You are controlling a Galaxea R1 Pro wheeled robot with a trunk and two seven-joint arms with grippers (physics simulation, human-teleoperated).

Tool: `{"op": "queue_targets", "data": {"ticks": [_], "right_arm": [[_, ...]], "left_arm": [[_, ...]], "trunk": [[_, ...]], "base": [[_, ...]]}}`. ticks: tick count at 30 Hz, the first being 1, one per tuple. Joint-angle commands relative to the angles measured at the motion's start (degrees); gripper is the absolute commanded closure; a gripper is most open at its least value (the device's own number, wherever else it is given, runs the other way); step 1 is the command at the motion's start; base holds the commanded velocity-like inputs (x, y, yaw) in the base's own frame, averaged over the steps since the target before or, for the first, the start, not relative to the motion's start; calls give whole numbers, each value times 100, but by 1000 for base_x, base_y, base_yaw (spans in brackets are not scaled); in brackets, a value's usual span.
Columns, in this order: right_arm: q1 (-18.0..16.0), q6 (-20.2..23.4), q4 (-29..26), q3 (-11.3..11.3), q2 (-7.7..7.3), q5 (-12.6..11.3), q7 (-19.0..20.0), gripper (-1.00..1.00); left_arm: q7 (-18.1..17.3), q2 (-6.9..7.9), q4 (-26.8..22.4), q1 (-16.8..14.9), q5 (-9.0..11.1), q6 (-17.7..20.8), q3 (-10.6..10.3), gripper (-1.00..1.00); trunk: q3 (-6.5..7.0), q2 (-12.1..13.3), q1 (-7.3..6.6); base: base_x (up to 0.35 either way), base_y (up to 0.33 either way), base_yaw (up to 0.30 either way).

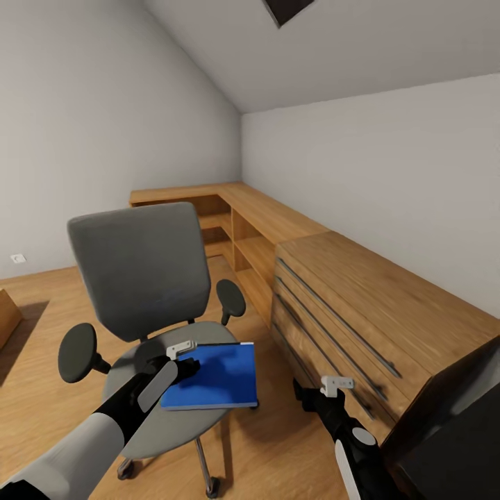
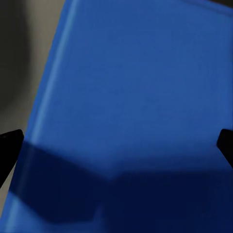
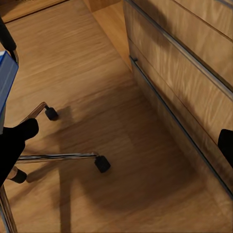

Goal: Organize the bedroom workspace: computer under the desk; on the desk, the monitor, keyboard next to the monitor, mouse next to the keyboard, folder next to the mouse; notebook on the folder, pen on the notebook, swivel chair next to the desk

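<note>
One blue folder (image 1: 217, 376) lies flat on the grey seat of the swivel chair (image 1: 142, 267), toward the seat's front and the side nearer the wooden dresser (image 1: 347, 305). The left gripper (image 1: 182, 361) hangs over the folder's left side; in the left wrist view its two black fingertips (image 2: 9, 145) stand wide apart at either side with the folder's blue cover (image 2: 141, 97) between them, closed on nothing. The right gripper (image 1: 316, 392) is low beside the dresser's long bar handles, and its fingers (image 3: 17, 138) are likewise spread, over the wood plank floor (image 3: 97, 73) near the chair's chrome legs and castors (image 3: 102, 163). A black surface (image 1: 458, 451) fills the near right corner of the head view.
</note>
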Motion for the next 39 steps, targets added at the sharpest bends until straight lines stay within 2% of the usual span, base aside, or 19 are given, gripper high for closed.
{"op": "queue_targets", "data": {"ticks": [1,26,32,37,39], "right_arm": [[-3,17,-3,-22,8,28,45,-100],[-3,-13,13,-22,8,29,42,-100],[-3,-13,69,-16,8,29,42,-100],[-3,-13,84,-14,8,29,42,-100],[-3,-13,85,-14,8,29,42,-100]], "left_arm": [[48,9,343,-1,93,2,-39,-100],[48,25,260,-1,92,2,-16,-100],[68,116,49,-1,100,6,23,-100],[88,255,-136,-1,95,10,31,-100],[91,301,-171,-1,98,10,32,-100]], "trunk": [[-7,-2,0],[-7,-2,0],[-7,-2,0],[-7,-2,0],[29,78,-44]], "base": [[-13,-12,0],[-28,-27,0],[0,0,0],[0,0,0],[0,0,0]]}}
